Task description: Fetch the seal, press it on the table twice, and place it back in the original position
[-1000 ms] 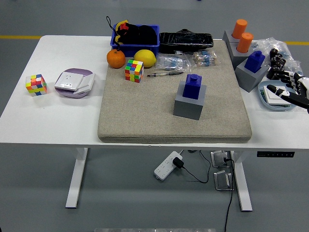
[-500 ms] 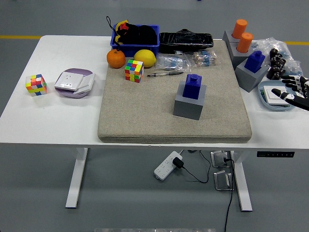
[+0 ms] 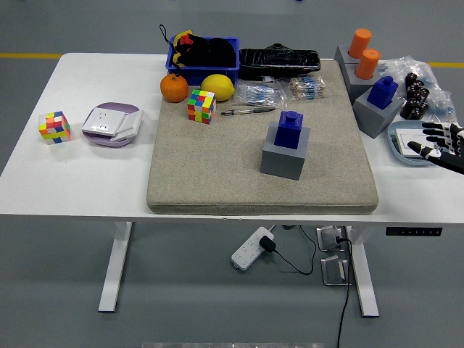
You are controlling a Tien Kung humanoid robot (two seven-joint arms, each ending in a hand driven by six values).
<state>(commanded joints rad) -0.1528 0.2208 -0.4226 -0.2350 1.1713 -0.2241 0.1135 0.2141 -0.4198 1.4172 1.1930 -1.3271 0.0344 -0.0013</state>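
**A:** Where is the seal [image 3: 290,129] placed?

**B:** The blue seal is seen seated upright in a grey block holder [image 3: 285,153] on the beige mat [image 3: 210,167], well to the left of the right hand [image 3: 437,142] and slightly nearer the table's front edge. The hand is shown at the right border, fingers spread and nothing grasped, hovering over a pale dish [image 3: 403,138].

**A:** How is the seal expected to handle?

**B:** It is judged rigid and light, likely hard plastic with smooth, somewhat slippery faces. A pinch across the narrow top knob or the upper body is suggested, since the lower part is sunk into the holder. A straight upward pull is thought wise, or the holder may be dragged along.

**A:** What lies around it?

**B:** A pen [image 3: 248,111] and a colour cube [image 3: 201,106] are seen farther left of the hand, beyond the seal. A second blue seal in its own holder [image 3: 379,106] is found just left of the hand, beside two orange pegs [image 3: 364,53]. No left hand is visible.
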